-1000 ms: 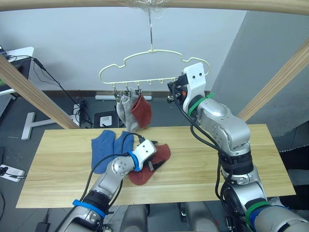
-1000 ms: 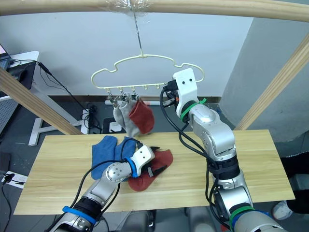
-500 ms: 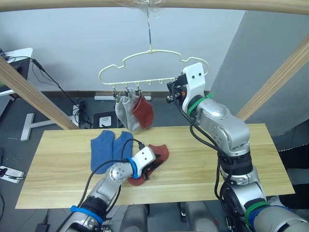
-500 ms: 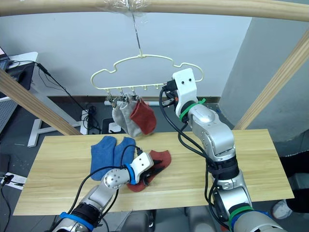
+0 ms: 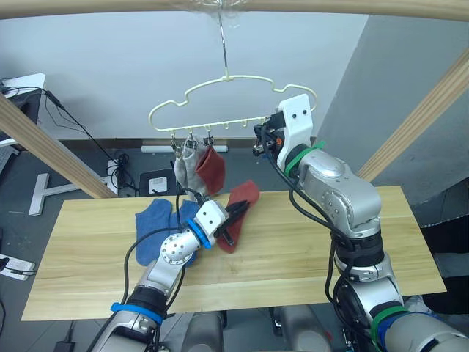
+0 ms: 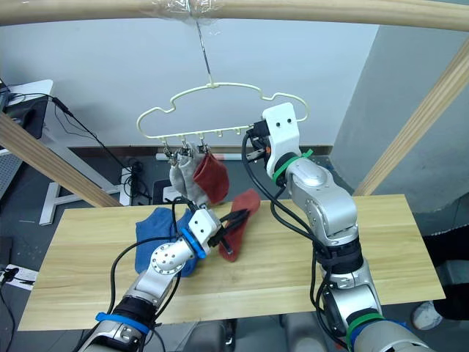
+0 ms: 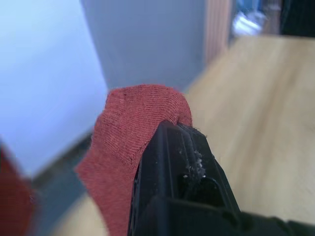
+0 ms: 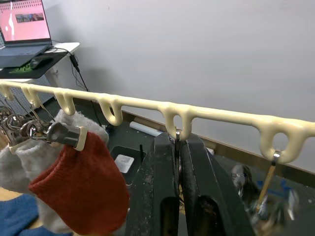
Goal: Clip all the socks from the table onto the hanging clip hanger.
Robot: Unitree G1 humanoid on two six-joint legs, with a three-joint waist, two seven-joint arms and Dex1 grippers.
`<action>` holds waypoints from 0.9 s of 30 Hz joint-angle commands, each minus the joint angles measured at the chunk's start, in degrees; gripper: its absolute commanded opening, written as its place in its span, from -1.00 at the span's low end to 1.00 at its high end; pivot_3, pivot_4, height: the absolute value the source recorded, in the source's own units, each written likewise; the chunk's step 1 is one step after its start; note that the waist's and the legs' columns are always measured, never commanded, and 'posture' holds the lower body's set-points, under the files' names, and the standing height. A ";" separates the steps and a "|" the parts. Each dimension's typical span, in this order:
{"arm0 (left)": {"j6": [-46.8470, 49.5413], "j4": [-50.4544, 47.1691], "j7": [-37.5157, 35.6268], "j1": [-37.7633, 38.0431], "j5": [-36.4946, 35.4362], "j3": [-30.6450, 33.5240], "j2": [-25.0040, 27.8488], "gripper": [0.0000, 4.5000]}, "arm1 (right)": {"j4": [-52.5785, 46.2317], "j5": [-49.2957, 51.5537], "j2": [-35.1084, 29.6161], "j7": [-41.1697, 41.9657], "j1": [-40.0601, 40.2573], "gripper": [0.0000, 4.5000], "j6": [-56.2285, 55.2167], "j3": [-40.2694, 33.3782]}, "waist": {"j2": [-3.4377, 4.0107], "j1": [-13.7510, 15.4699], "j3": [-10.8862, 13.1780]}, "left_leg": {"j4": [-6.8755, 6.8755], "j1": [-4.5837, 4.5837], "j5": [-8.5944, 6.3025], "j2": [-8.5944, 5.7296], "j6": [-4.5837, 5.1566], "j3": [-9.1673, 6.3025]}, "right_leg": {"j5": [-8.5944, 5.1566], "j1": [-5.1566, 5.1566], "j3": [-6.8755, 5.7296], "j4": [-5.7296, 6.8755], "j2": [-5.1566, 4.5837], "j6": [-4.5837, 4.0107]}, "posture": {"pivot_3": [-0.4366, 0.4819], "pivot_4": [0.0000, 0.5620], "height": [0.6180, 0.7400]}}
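My left gripper (image 5: 233,218) is shut on a rust-red sock (image 5: 243,199) and holds it in the air above the table (image 5: 322,249), below the clip hanger (image 5: 233,81). The left wrist view has the sock (image 7: 130,123) folded over my shut fingertips. My right gripper (image 5: 260,141) is shut on a metal clip (image 8: 176,133) hanging from the hanger's lower bar (image 8: 138,104). Two grey socks (image 5: 185,163) and a red sock (image 5: 212,167) hang from clips at the bar's left end. Two blue socks (image 5: 155,220) lie on the table behind my left arm.
Thick wooden poles (image 5: 44,139) frame the scene at left, right and overhead; the hanger's hook hangs from the top pole (image 5: 308,6). A laptop (image 8: 24,24) sits on a side desk. Cables and a power strip (image 5: 121,172) lie on the floor beyond the table.
My left gripper closed on the rust-red sock lying on the table and lifted it up toward the hanger. The right gripper stayed on its clip.
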 commanded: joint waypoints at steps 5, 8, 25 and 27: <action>-7.58 -1.17 5.50 -1.76 2.64 0.53 -0.77 -0.99 | -3.55 2.65 0.73 0.32 -0.19 -1.00 0.89 -1.44 | 0.00 -0.04 0.00 | 0.00 -0.01 0.00 -0.02 0.00 0.03 | 0.00 -0.02 0.00 -0.02 0.00 0.01 | -0.21 -0.07 0.67; -8.23 -1.01 5.45 -1.94 2.84 0.04 -0.79 -0.99 | -3.57 3.24 1.09 0.28 -0.29 -1.00 1.24 -1.88 | 0.00 -0.04 0.00 | -0.01 -0.01 0.00 -0.01 0.00 0.02 | 0.00 -0.02 -0.01 -0.03 0.00 0.01 | -0.20 -0.08 0.67; -10.47 1.90 7.18 -5.06 4.10 -0.25 -1.50 -0.99 | -3.50 4.37 1.31 -0.06 -0.08 -1.00 1.96 -2.12 | 0.00 -0.05 0.00 | -0.01 -0.02 0.00 -0.02 0.00 0.02 | 0.00 -0.02 -0.02 -0.02 0.01 0.01 | -0.21 -0.10 0.67; -10.70 1.97 7.66 -5.21 4.28 -0.17 -1.57 -0.99 | -3.39 4.37 1.29 0.00 -0.09 -1.00 1.97 -2.09 | 0.00 -0.05 0.00 | -0.01 -0.02 0.00 -0.02 0.00 0.02 | 0.00 -0.02 -0.02 -0.02 0.01 0.01 | -0.20 -0.10 0.67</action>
